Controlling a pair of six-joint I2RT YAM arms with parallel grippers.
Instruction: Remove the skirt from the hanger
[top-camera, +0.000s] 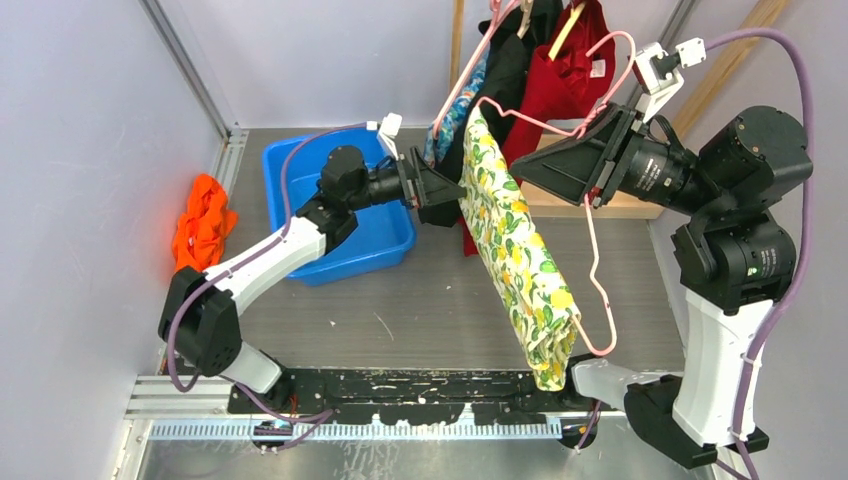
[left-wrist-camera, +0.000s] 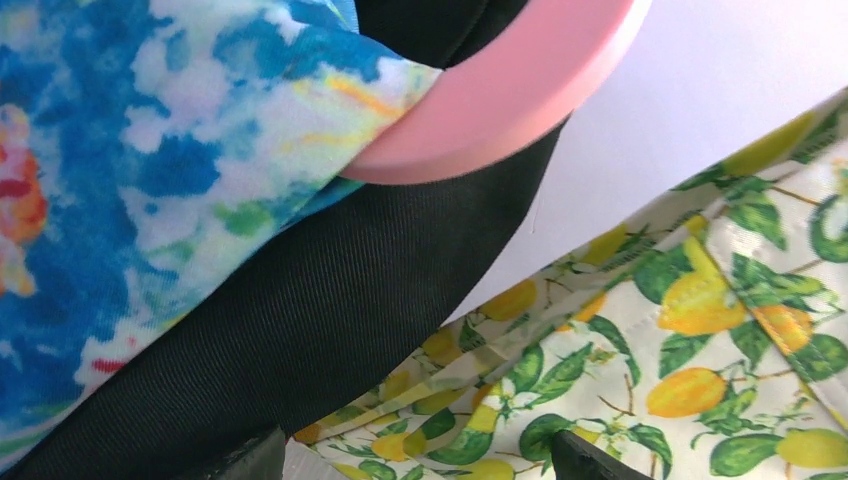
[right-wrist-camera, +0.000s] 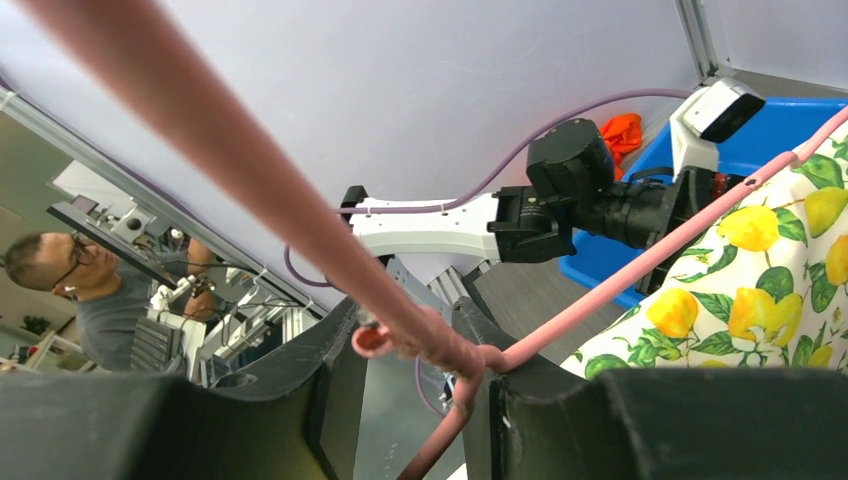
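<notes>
Skirt (top-camera: 520, 260): a lemon-print cloth, hung in the air on a pink hanger (right-wrist-camera: 620, 278) above the surface (top-camera: 420, 300). In the top view it runs from just above centre down toward 5 o'clock.

Handling: judged light, limp and thin. It should drape and slide rather than keep a shape. Breakage is not a concern, though a snag on the wire is possible.

Hold point: the stitched edge at the upper end is judged best, since the doubled cloth gives the pads more to bite on.

Left gripper (left-wrist-camera: 420, 462): spread. Its two tips are seen well apart at 6 o'clock in its wrist view, with lemon cloth lying between them and not pinched.

Right gripper (right-wrist-camera: 420, 350): pressed together on the hanger's neck, by which the hanger is held up.

Neighbours: a black garment (left-wrist-camera: 330, 310) and a blue floral garment (left-wrist-camera: 130, 180) on a second hanger (left-wrist-camera: 500, 90) crowd the left gripper at 10 o'clock.

Elsewhere: a blue bin (top-camera: 300, 175) and an orange cloth (top-camera: 203, 222) lie at 9 o'clock.

Hidden: how the skirt is fastened to the hanger cannot be made out. Its lower end is lost against the right arm's base. Whether the left tips touch the cloth cannot be told.
</notes>
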